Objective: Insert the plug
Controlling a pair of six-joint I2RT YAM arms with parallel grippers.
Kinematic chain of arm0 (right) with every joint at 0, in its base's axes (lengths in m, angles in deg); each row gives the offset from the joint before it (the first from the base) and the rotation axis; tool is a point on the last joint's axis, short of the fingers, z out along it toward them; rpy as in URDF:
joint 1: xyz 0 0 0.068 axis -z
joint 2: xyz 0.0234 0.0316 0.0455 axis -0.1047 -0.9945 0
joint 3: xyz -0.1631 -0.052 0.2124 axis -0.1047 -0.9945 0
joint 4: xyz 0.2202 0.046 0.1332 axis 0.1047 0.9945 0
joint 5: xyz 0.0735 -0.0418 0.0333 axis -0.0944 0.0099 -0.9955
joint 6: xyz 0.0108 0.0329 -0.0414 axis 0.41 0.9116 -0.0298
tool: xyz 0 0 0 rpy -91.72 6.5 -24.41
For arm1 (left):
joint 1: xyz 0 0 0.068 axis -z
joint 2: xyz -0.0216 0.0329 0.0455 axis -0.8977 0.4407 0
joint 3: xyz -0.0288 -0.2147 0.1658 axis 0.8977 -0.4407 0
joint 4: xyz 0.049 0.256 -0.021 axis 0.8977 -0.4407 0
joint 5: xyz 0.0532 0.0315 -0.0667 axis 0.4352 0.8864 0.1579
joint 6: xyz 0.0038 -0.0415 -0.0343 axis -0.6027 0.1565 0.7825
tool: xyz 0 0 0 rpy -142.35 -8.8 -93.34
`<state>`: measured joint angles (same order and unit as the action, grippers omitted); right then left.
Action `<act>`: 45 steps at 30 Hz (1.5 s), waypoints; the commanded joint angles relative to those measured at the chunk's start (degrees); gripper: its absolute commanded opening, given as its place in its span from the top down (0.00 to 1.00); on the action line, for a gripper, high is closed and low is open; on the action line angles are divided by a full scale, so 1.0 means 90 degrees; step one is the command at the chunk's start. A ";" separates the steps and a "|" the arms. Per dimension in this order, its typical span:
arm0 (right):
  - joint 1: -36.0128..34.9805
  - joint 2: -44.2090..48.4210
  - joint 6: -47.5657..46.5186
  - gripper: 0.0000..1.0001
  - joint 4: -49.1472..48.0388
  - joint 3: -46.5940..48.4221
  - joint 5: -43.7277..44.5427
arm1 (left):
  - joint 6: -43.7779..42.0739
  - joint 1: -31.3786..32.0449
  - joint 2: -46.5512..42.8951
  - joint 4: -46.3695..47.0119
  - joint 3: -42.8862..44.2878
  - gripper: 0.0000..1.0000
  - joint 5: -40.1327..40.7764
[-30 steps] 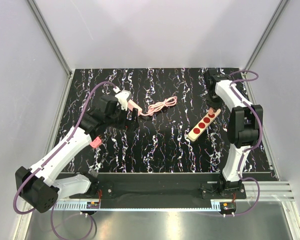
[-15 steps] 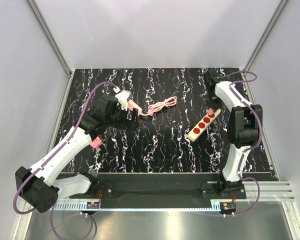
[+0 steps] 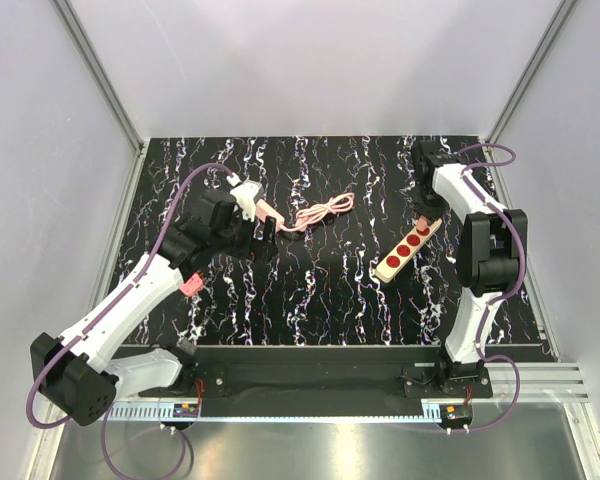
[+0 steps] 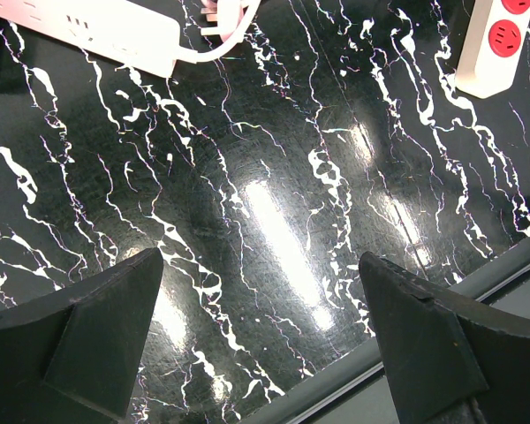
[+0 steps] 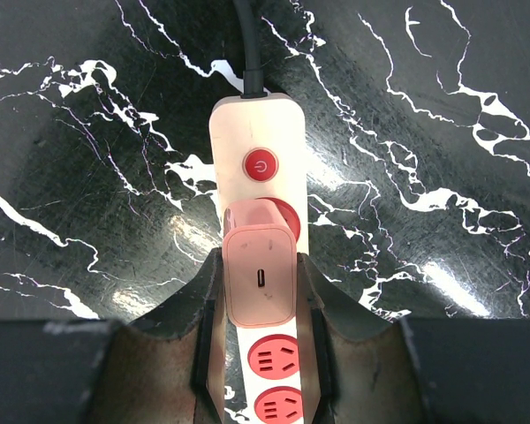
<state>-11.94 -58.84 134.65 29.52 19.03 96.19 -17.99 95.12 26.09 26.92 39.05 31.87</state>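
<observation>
A cream power strip with red sockets lies at the right of the table, also seen in the right wrist view and at the left wrist view's top right. My right gripper is shut on a pink plug. The plug stands over the strip's end socket, just below the red power button. How deep it sits in the socket I cannot tell. My left gripper hovers open over bare table at the left, holding nothing.
A white extension block with a coiled pink cable lies just beyond the left gripper. The strip's black cord runs off toward the back. Grey walls close in the table, and a metal rail lines its near edge.
The right arm's wrist has shifted very slightly to the right over the strip. The left arm has not moved.
</observation>
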 commanded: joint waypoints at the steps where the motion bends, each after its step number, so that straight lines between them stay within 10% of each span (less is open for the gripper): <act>1: 0.0093 -0.0321 -0.0147 1.00 -0.0019 -0.0196 -0.0218 | -0.0080 0.0032 0.0005 0.0190 -0.0010 0.01 0.0117; 45: -0.0463 -0.0634 -0.0314 1.00 0.0128 -0.1251 -0.0629 | -0.0051 0.0012 -0.0131 0.0200 0.0000 0.01 0.0245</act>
<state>-14.52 -57.51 131.50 24.43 13.68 98.13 -17.97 95.12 26.07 26.92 39.05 32.55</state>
